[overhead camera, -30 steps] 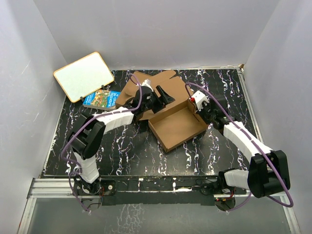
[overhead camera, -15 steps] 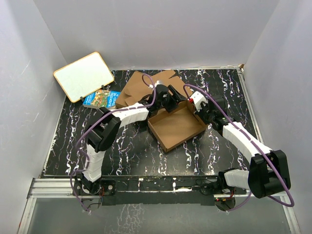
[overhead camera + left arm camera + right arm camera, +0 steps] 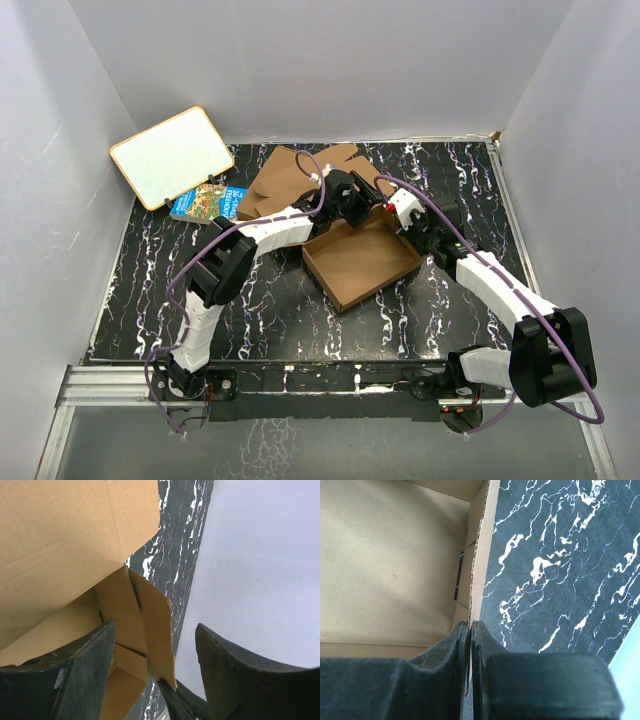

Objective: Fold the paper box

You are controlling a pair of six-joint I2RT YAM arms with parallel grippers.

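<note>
Two grippers meet at the far side of the paper box, which sits in the middle of the table as a half-formed tray turned askew, its unfolded lid panel lying flat toward the far left. The right gripper is pinched tight on the top edge of the tray's right wall. The left gripper, nearer to the loose corner flap, hangs with jaws well apart and that upright flap directly between them, apparently untouched, so the next move likely turns on closing across it.
</note>
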